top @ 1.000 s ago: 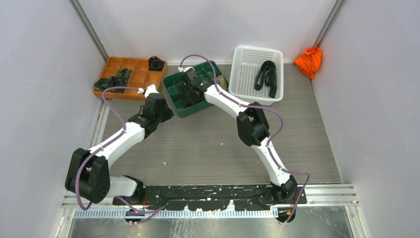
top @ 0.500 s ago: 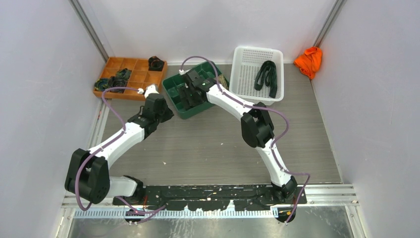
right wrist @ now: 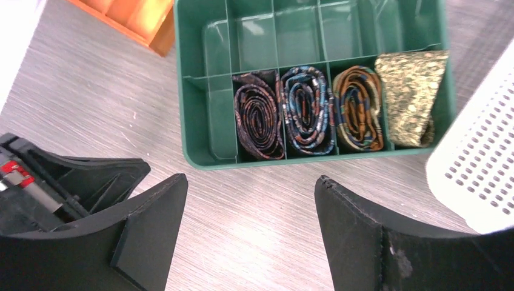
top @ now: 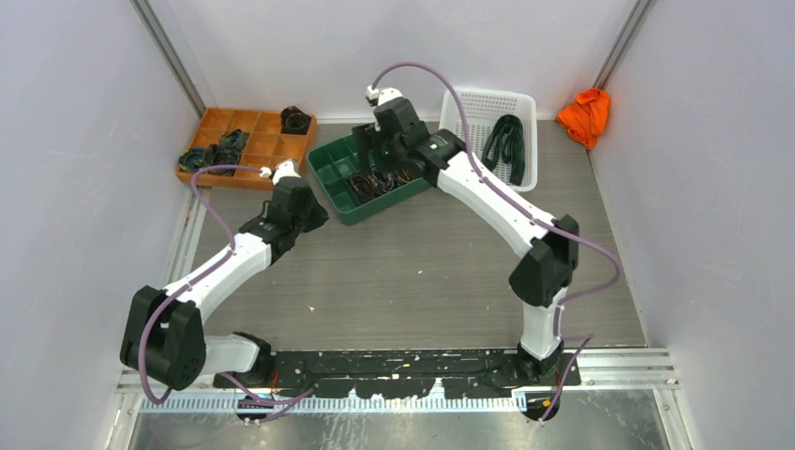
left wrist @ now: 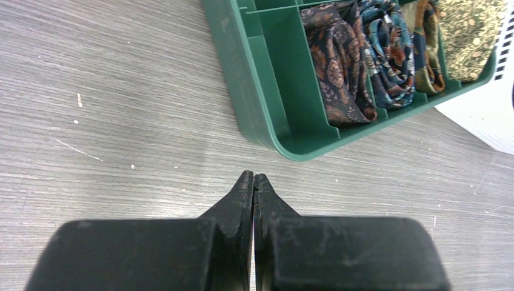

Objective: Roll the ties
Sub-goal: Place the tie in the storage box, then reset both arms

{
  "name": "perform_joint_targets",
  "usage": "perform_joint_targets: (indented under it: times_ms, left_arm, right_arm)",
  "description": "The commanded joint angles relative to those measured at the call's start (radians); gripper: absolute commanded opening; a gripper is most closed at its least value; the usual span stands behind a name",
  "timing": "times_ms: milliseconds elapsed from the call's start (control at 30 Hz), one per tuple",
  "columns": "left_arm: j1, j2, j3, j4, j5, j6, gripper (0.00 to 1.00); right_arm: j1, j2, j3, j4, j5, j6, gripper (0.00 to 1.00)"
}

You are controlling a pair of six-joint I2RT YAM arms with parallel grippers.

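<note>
A green divided tray [top: 343, 204] holds several rolled ties in its near row: brown [right wrist: 259, 118], blue [right wrist: 306, 109], orange [right wrist: 357, 109] and a folded gold one [right wrist: 412, 91]. They also show in the left wrist view [left wrist: 336, 66]. A black tie [top: 506, 145] lies unrolled in the white basket [top: 464, 161]. My right gripper [right wrist: 251, 182] is open and empty, above the tray's near edge [top: 370, 159]. My left gripper [left wrist: 253, 177] is shut and empty, just off the tray's near left corner [top: 311, 214].
An orange divided tray [top: 272, 145] at the back left holds dark coils [top: 220, 150] and another [top: 296, 119]. A bright orange cloth [top: 584, 114] lies at the back right. The white basket's corner [right wrist: 479, 176] is right of my right fingers. Grey walls close in on both sides.
My right gripper has risen out of the green tray and drawn back, its elbow swinging right; the rolled ties now show in the tray. The left arm has not moved.
</note>
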Motion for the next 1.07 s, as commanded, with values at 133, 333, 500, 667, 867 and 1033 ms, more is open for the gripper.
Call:
perform_joint_targets:
  times_ms: [133, 333, 500, 667, 867, 1033]
  left_arm:
    - [0.002, -0.083, 0.008, -0.022, 0.028, 0.007, 0.0]
    - [0.002, -0.113, 0.001, -0.044, 0.019, 0.012, 0.0]
    - [0.002, -0.12, 0.004, -0.05, 0.014, 0.014, 0.0]
    - [0.002, -0.127, 0.003, -0.051, 0.013, 0.013, 0.0]
    - [0.002, -0.127, 0.001, -0.052, 0.008, 0.014, 0.0]
    - [0.002, -0.126, 0.012, -0.062, 0.004, 0.012, 0.0]
  right_arm:
    - [-0.002, -0.225, -0.191, 0.089, 0.251, 0.02, 0.83]
    - [-0.006, -0.319, -0.296, 0.113, 0.401, 0.024, 0.85]
    - [-0.013, -0.336, -0.338, 0.133, 0.391, 0.038, 0.85]
    - [-0.013, -0.334, -0.352, 0.129, 0.393, 0.042, 0.85]
    - [-0.013, -0.323, -0.358, 0.115, 0.363, 0.017, 0.84]
    - [-0.012, -0.31, -0.35, 0.104, 0.352, 0.022, 0.86]
